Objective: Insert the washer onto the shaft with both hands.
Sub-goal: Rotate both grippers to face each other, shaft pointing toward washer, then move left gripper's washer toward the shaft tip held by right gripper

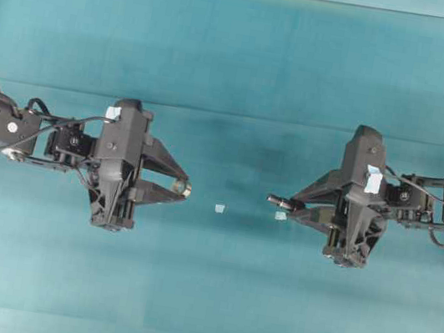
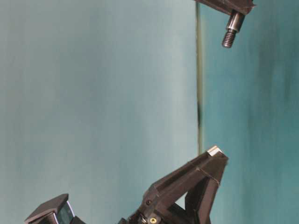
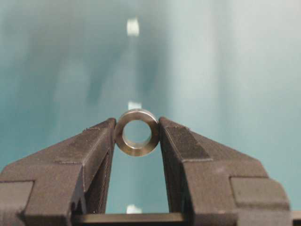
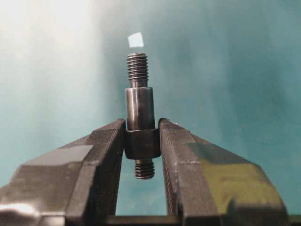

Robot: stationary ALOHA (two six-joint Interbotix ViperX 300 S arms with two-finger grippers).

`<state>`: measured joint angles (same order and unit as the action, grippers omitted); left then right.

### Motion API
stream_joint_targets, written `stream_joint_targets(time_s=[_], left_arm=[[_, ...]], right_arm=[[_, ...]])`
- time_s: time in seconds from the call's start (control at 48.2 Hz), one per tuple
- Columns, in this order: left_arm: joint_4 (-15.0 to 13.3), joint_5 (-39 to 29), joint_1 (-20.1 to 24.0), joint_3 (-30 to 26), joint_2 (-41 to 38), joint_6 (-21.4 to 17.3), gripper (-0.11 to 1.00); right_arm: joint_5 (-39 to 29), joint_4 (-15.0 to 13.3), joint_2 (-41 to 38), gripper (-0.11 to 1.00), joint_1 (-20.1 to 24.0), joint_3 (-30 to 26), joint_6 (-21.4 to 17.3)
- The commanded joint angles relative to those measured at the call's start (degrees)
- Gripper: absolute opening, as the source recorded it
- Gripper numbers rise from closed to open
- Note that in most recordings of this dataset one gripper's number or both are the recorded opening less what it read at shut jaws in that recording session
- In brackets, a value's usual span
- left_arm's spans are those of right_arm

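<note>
Two grippers face each other above the teal bench (image 1: 238,68) — the left gripper (image 1: 181,188) pinching the washer (image 3: 137,132), the right gripper (image 1: 281,205) clamped on the shaft (image 4: 139,115) — well apart.

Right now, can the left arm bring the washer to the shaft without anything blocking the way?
Probably yes. The left fingers hold the washer, the right fingers hold the shaft, and only open air over the mat lies between them.

washer (image 1: 178,187) left, shaft (image 1: 282,201) right (well apart)
</note>
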<state>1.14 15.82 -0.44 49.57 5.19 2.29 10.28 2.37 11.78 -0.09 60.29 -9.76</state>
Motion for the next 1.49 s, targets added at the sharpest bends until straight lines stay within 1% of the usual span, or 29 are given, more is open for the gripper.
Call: stream_joint_targets(time_s=[0.0, 0.228, 0.518, 1.036, 1.472], left_arm=[[0.1, 1.4, -0.1, -0.7, 0.8, 0.0, 0.35], [0.1, 4.6, -0.1, -0.8, 0.6, 0.1, 0.35], [0.1, 7.6, -0.1, -1.7, 0.4, 0.6, 0.35], [0.1, 7.7, -0.6, -6.1, -3.7, 0.5, 0.35], [0.1, 7.7, -1.2, -9.0, -6.9, 0.4, 0.35]], right_arm=[[1.3, -0.3, 0.5, 0.00, 0.2, -0.5, -0.4], [5.7, -0.3, -0.3, 0.00, 0.8, -0.2, -0.4], [10.4, -0.3, -3.4, 0.00, 2.2, -0.5, -0.5], [17.1, -0.3, -6.3, 0.00, 2.6, -1.1, -0.9], [20.5, -0.3, -7.9, 0.00, 2.7, -1.8, -1.1]])
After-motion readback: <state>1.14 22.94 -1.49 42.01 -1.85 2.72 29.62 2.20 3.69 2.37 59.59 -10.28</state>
